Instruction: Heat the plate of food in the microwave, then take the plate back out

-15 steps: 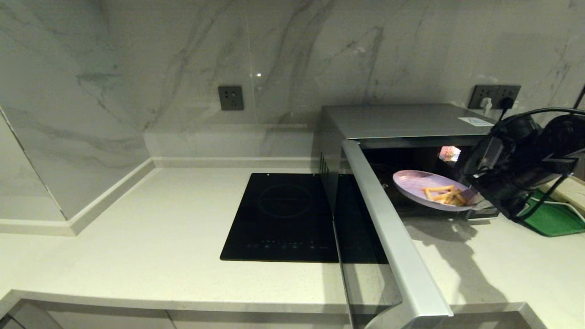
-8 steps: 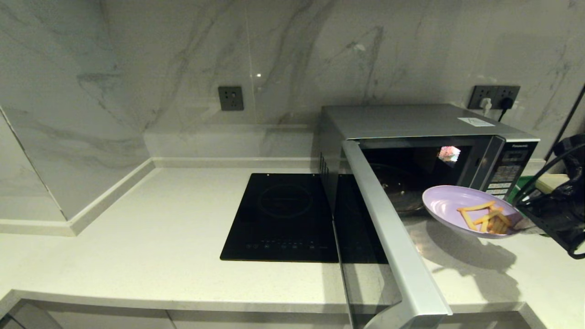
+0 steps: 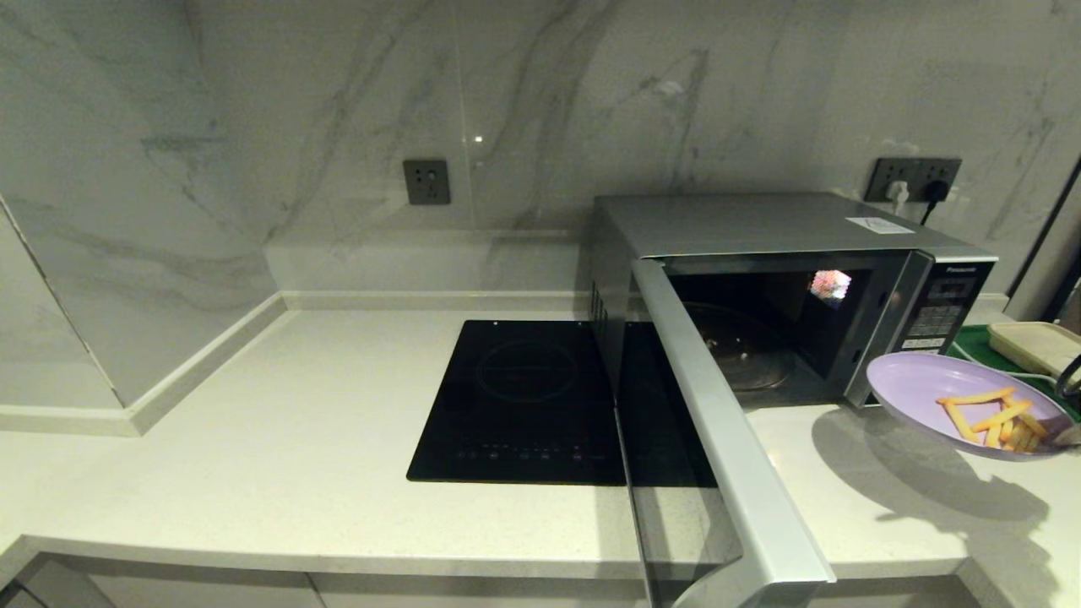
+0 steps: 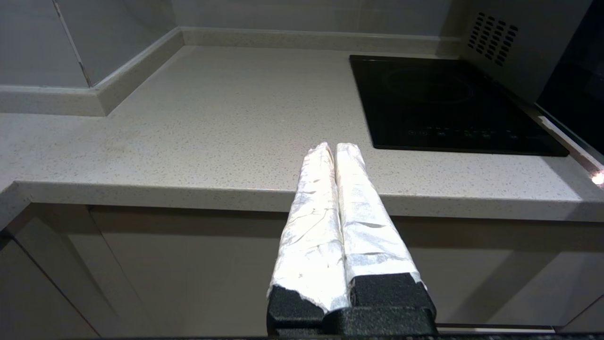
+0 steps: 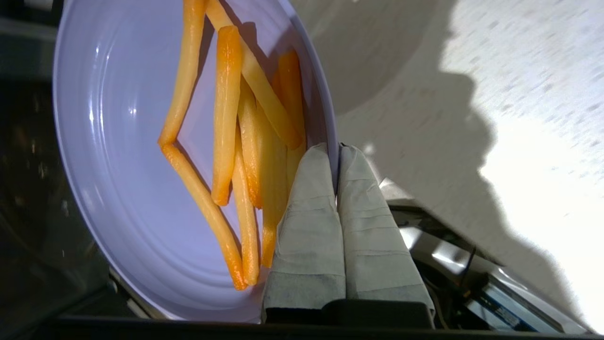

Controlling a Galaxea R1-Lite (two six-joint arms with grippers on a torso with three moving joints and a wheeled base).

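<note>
Right gripper [image 5: 336, 156] is clenched on the rim of the plate of food [image 3: 929, 384], pinching the edge from the side so the fries [image 3: 996, 418] stay on top and the fingers stay clear of them. In the head view the plate sits at the right edge of the frame, held in the air above the bench [image 3: 338, 405], casting a shadow on it, just outside and right of the microwave [image 3: 760, 228] opening. The plate tilts a little and the fries bunch toward the gripped side. The microwave door [image 3: 718, 439] stands wide open toward the camera and the cavity shows only the glass turntable [image 3: 743, 346], so this looks like the take-out part of the job, with a set-down on the bench probably next. A green tray [image 3: 971, 344] and beige tray [image 3: 1034, 346] lie behind the plate at right. Left gripper [image 4: 330, 148] is parked above the bench front edge, fingers pressed together and grasping nothing. The cooktop [image 3: 524, 397] sits left of the microwave.
</note>
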